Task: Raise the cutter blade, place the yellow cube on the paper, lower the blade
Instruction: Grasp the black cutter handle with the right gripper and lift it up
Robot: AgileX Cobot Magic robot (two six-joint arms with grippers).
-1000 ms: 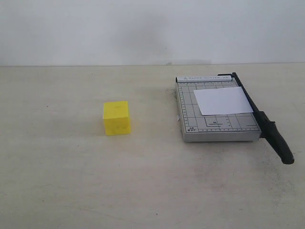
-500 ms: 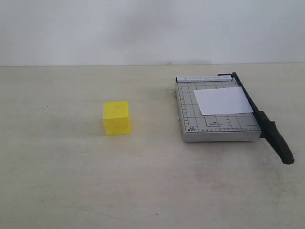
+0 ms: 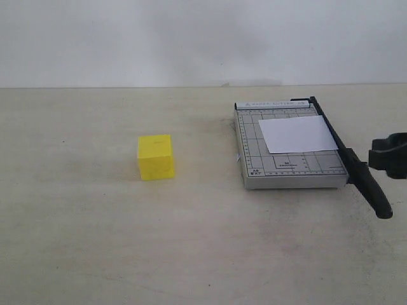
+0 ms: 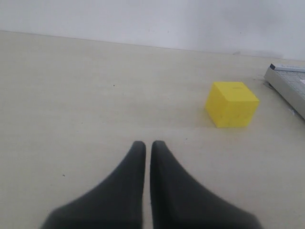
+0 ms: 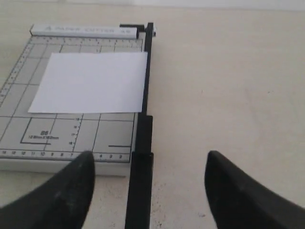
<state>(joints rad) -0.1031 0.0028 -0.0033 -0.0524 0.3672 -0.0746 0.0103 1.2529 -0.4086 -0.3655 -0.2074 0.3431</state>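
Note:
The yellow cube (image 3: 156, 157) sits on the table left of the grey cutter base (image 3: 289, 149); it also shows in the left wrist view (image 4: 231, 104), ahead of my shut left gripper (image 4: 145, 144) and well apart from it. The white paper (image 3: 297, 134) lies on the base (image 5: 71, 119), and shows again in the right wrist view (image 5: 90, 82). The cutter blade (image 3: 356, 166) lies flat along the base's right edge. My right gripper (image 5: 150, 157) is open, its fingers nearing the blade's handle (image 5: 140, 186) but not yet around it. Its black body (image 3: 391, 155) enters at the exterior view's right edge.
A pale tabletop (image 3: 95, 241) spreads around the cube and cutter, with a plain white wall behind. The cutter base's corner (image 4: 290, 83) shows at the edge of the left wrist view.
The right gripper has come into the exterior view at the right edge, beside the blade's handle. Cube, paper and blade have not moved.

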